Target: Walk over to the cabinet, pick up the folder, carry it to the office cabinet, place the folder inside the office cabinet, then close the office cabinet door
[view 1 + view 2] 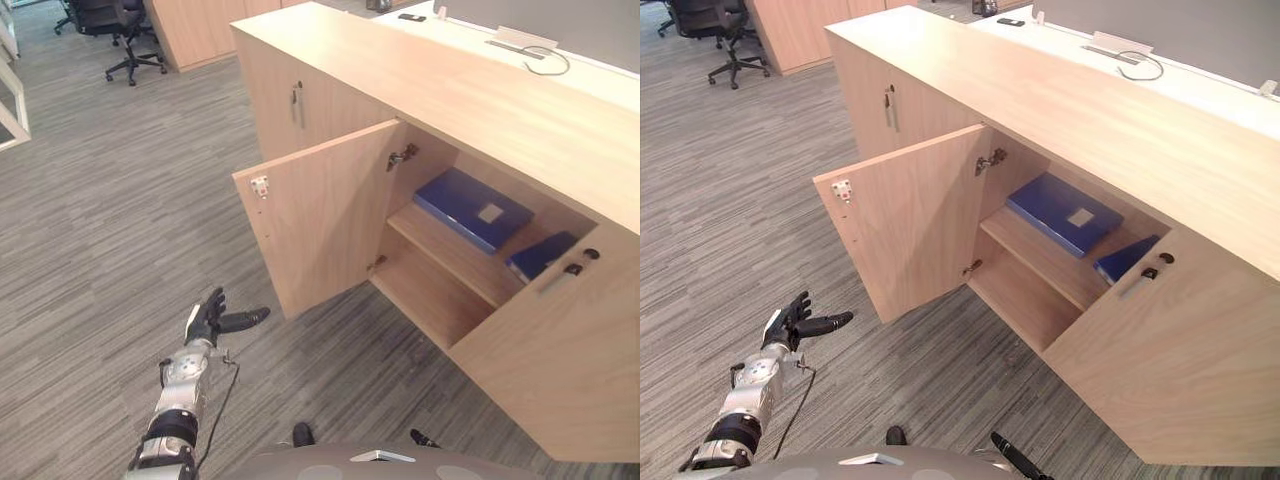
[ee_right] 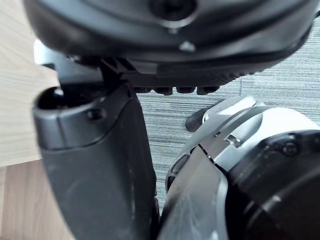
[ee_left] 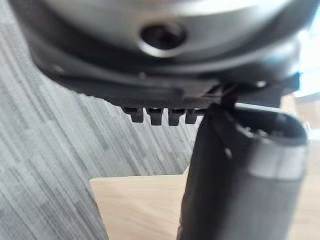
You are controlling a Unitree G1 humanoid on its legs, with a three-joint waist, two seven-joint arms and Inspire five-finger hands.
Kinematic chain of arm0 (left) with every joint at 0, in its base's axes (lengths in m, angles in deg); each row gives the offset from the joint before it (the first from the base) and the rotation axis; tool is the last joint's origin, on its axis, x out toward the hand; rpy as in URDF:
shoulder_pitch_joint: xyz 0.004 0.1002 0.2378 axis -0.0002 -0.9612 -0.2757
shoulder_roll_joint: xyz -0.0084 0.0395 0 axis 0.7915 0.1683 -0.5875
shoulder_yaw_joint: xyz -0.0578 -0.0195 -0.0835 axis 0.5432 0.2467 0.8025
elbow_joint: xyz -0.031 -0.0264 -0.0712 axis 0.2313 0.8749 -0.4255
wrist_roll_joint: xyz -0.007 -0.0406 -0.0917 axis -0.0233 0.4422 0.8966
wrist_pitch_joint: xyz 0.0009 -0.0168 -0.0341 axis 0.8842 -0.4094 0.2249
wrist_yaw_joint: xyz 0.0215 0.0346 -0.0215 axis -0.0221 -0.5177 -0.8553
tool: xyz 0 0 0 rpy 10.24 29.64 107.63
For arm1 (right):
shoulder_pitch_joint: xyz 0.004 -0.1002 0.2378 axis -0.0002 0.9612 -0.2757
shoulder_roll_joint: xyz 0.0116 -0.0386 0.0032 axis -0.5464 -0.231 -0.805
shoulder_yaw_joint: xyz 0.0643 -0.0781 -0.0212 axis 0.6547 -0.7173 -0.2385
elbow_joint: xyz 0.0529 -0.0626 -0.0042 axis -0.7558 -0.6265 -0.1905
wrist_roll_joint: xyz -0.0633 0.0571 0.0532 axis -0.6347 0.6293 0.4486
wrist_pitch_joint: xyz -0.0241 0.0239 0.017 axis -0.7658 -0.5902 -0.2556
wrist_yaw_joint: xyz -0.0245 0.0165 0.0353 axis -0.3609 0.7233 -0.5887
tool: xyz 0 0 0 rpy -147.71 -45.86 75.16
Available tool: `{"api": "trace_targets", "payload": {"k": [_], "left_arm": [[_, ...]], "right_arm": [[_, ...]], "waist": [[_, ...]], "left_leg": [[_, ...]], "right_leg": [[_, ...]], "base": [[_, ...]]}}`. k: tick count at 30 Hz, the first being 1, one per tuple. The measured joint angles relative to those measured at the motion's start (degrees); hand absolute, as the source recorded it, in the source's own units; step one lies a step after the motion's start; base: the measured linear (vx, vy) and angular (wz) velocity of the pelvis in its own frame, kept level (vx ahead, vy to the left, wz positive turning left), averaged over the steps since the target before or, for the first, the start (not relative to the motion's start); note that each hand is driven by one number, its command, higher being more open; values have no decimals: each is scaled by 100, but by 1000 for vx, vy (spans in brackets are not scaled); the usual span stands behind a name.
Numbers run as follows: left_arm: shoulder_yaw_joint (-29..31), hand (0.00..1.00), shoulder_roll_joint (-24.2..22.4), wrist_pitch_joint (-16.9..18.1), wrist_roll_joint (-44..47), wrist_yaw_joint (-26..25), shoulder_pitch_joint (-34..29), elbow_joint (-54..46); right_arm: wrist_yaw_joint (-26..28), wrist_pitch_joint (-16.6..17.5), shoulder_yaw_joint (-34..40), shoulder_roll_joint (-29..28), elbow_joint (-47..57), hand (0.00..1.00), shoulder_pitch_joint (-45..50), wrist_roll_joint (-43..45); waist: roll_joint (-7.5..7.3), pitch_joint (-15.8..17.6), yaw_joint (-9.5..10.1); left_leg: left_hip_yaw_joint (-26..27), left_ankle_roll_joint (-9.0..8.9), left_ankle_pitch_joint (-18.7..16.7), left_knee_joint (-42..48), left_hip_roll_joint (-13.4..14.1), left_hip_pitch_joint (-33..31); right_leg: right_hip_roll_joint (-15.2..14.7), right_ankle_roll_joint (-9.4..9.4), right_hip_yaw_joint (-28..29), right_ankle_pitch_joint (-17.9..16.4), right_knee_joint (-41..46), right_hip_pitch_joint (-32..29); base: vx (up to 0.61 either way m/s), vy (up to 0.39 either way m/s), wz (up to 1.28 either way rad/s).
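— So, what is the biggest thing?
— A long wooden office cabinet [image 1: 480,110]. Its door [image 1: 320,215] stands wide open over the grey floor [image 1: 100,200].
— What is inside it?
— A shelf [image 1: 450,255]. The blue folder [image 1: 472,207] lies flat on that shelf, near the back wall. A second blue folder [image 1: 540,255] sits just beside it, partly hidden behind the shut front next to the opening.
— And the hands?
— The left robot hand [image 1: 207,322] is held out low above the floor, to the left of the open door and not touching it. Its fingers are spread and its thumb sticks out sideways.
— What do the wrist views add?
— The left wrist view looks past that hand at the floor and a bit of pale wood. The right wrist view shows the right robot hand [image 2: 95,165] very close, with pale wood beside it. That hand is spread.
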Motion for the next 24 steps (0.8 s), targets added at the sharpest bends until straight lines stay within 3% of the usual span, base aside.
{"api": "trace_targets", "payload": {"k": [8,16,24], "left_arm": [[-440,100,702,-24,-257,-37,1301,878],[-546,100,817,-67,-168,-16,2631,2613],[-411,100,831,-259,528,-9,3197,3025]], "right_arm": [[16,-57,64,14,-19,100,-15,110],[90,-148,342,33,-181,100,-365,415],[109,-229,493,135,-248,100,-569,697]], "waist": [[-131,-18,-20],[-170,-16,-58],[-105,16,-88]], "left_leg": [[105,-39,22,1,92,57],[328,-65,-102,4,128,215],[463,-92,-101,2,230,215]], "right_leg": [[63,55,117,17,-73,42],[177,-211,388,189,-147,91],[251,-165,467,235,-134,-2]], "base": [[31,-30,-8],[67,-2,-15],[-19,-41,-11]]}}
